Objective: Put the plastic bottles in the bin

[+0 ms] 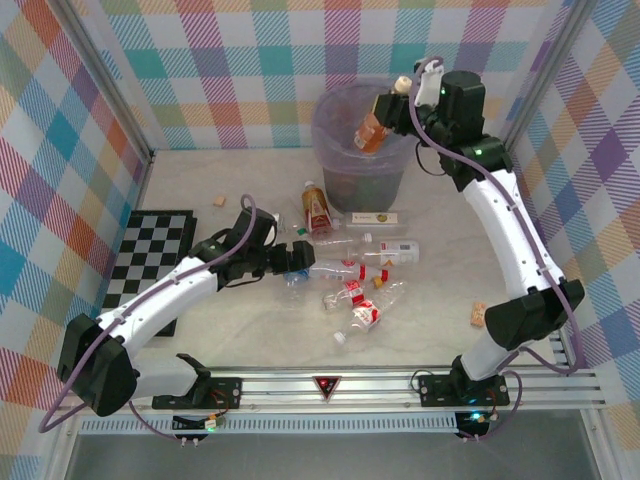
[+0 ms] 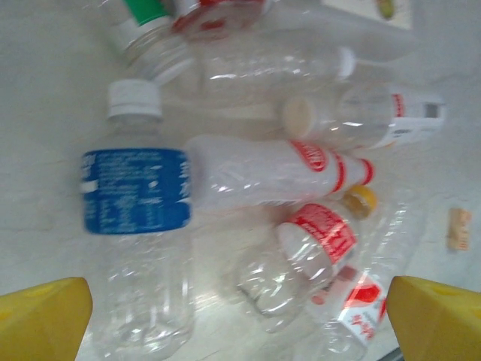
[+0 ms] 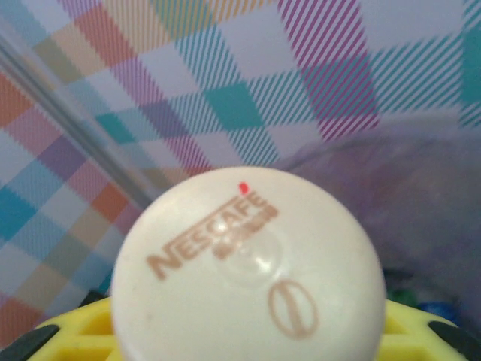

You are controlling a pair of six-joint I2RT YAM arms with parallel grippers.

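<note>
Several plastic bottles lie loose in the middle of the worktop. The left pincer hangs just above them, jaws wide apart, with a blue-labelled bottle below; it likely needs to drop and close on one. At the far edge, the right pincer is clamped on a brown Nescafé bottle just below its cap, over the bin. Letting go should come next.
</note>
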